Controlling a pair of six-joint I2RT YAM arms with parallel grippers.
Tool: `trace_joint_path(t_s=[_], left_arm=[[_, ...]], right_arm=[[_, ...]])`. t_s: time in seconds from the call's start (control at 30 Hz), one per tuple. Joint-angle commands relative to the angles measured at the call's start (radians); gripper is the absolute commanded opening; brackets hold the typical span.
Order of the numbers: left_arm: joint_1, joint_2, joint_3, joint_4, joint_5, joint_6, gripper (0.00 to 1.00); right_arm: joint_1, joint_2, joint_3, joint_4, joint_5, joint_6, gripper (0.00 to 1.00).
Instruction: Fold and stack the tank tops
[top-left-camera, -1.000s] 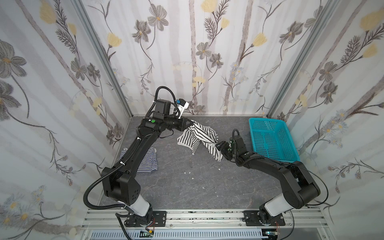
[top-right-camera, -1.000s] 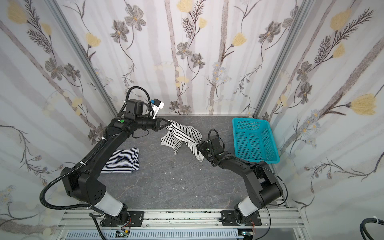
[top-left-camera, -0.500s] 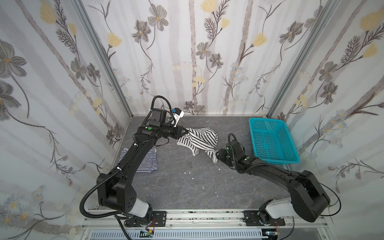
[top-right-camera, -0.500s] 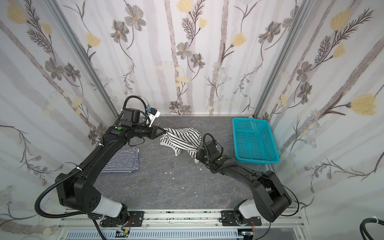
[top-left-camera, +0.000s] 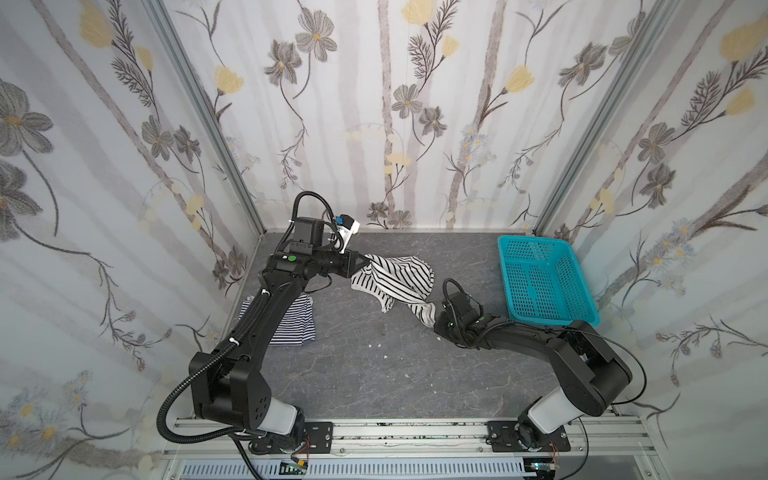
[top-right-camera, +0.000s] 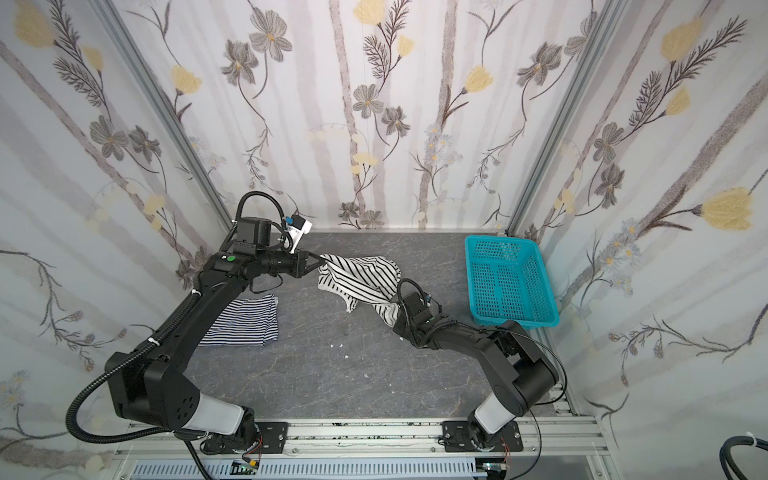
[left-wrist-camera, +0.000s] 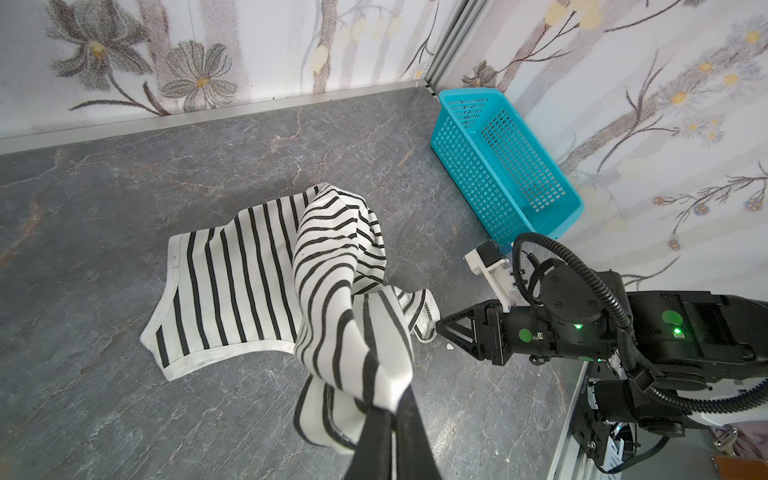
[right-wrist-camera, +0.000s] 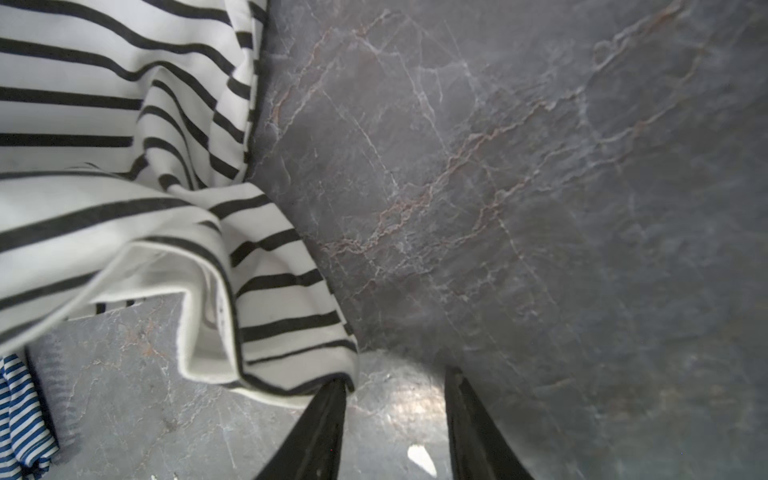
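Observation:
The white tank top with wide black stripes (top-left-camera: 395, 278) (top-right-camera: 361, 278) (left-wrist-camera: 249, 270) lies crumpled at the back middle of the table, one end lifted. My left gripper (top-left-camera: 365, 261) (top-right-camera: 322, 258) (left-wrist-camera: 395, 405) is shut on that lifted end. My right gripper (top-left-camera: 435, 322) (top-right-camera: 397, 326) (right-wrist-camera: 395, 378) sits low at the top's other end, open, with only bare table between its fingers. The cloth's hem (right-wrist-camera: 291, 374) touches one fingertip from outside. The finely navy-striped tank top (top-left-camera: 291, 324) (top-right-camera: 245, 322) (right-wrist-camera: 20, 415) lies folded at the left, partly under my left arm.
A turquoise perforated basket (top-left-camera: 544, 282) (top-right-camera: 509, 282) (left-wrist-camera: 498, 162) stands at the back right against the wall. Small white scraps (top-left-camera: 384, 356) lie on the grey marbled table. Flowered walls close in three sides.
My left gripper has come down with the striped top, which now rests more on the table. My right gripper has drawn back towards the front, its jaws narrowing.

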Motion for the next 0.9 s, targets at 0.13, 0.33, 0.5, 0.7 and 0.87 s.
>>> trace_joint_path(t_s=[0.13,0.33,0.5,0.7,0.87], left_arm=[[0.009,-0.012,-0.027,0.038,0.019,-0.003,0.00],[0.010,-0.012,-0.032,0.049,0.024,-0.013,0.00],[0.013,-0.017,-0.039,0.052,0.024,-0.013,0.00],[0.034,-0.028,-0.049,0.052,0.028,0.004,0.00],[0.079,-0.046,-0.084,0.047,0.038,0.050,0.00]], right_arm=[[0.011,-0.017,0.012,0.071,-0.024,0.006,0.38],[0.020,0.031,0.049,0.077,-0.041,-0.002,0.37],[0.020,0.071,0.069,0.065,-0.039,-0.014,0.30],[0.007,0.044,0.080,-0.006,0.005,-0.059,0.09],[-0.027,-0.045,0.164,-0.221,0.144,-0.201,0.00]])
